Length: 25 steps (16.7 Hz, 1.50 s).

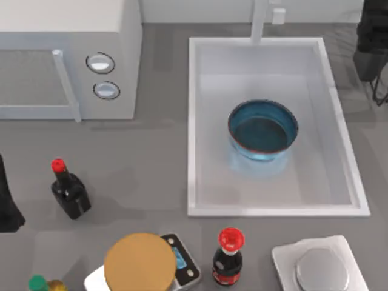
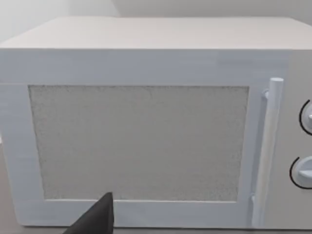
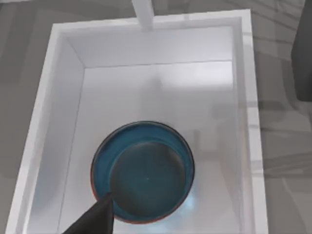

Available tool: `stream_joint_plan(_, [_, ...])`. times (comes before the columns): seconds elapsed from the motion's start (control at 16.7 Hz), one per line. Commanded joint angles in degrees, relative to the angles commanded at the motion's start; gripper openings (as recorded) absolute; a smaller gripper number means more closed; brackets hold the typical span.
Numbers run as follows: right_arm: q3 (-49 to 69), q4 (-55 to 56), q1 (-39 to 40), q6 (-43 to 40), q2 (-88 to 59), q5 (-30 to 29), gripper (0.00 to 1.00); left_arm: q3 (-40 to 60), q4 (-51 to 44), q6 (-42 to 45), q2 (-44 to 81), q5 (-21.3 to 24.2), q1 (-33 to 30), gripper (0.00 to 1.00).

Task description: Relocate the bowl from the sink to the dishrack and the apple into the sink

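**Bowl in sink, neither arm on it**

The bowl [image 1: 262,129], round, deep, glossy blue with a thin reddish-brown rim, sits upright on the floor of the sink [image 1: 200,121], the large white rectangular basin with a raised rim. It is about mid-basin, a bit toward the top view's left wall, clear of all walls. White faucet post [image 1: 259,21] stands at the far rim.

Right wrist view looks straight down into the basin; one dark fingertip [image 3: 95,219] of the right gripper shows over the bowl's near rim. Cannot tell whether it touches, nor how far the claw is open. Part of the dark right arm [image 1: 373,42] is at the top view's upper right edge, beside the sink.

Left wrist view faces the white microwave [image 2: 146,122] door; one dark fingertip [image 2: 95,219] of the left gripper is low in front of it. Opening: cannot tell. Left arm [image 1: 9,200] sits at the left edge.

Left of the sink: microwave, dark bottle with red cap [image 1: 68,189]. In front: flat tan disc [image 1: 139,264] on a grey scale [image 1: 185,264], second red-capped dark bottle [image 1: 228,257], grey square tray with a round plate [image 1: 320,267].
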<state>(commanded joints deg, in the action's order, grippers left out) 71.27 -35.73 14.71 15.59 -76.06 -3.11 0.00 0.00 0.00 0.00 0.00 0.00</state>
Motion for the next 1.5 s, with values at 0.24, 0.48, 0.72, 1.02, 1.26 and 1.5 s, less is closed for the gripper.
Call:
stream_joint_plan(0.24, [23.67,-11.84,4.88,5.04,-24.98,-1.12,1.0,0.0,0.0,0.0,0.0,0.0,0.0,1.0])
stream_joint_plan(0.48, [45.18,-22.47,9.35,9.55,-47.54,-2.09,1.0,0.0,0.0,0.0,0.0,0.0,0.0,1.0])
stream_joint_plan(0.72, [62.12,-30.63,12.82,13.01,-65.16,-2.83,1.0,0.0,0.0,0.0,0.0,0.0,0.0,1.0])
stream_joint_plan(1.02, [73.27,-35.85,15.06,15.14,-76.76,-3.31,1.0,0.0,0.0,0.0,0.0,0.0,0.0,1.0])
stream_joint_plan(1.26, [73.9,-36.15,15.19,15.25,-77.42,-3.34,1.0,0.0,0.0,0.0,0.0,0.0,0.0,1.0])
stream_joint_plan(1.5, [73.68,-35.19,14.89,15.08,-78.21,-3.29,1.0,0.0,0.0,0.0,0.0,0.0,0.0,1.0])
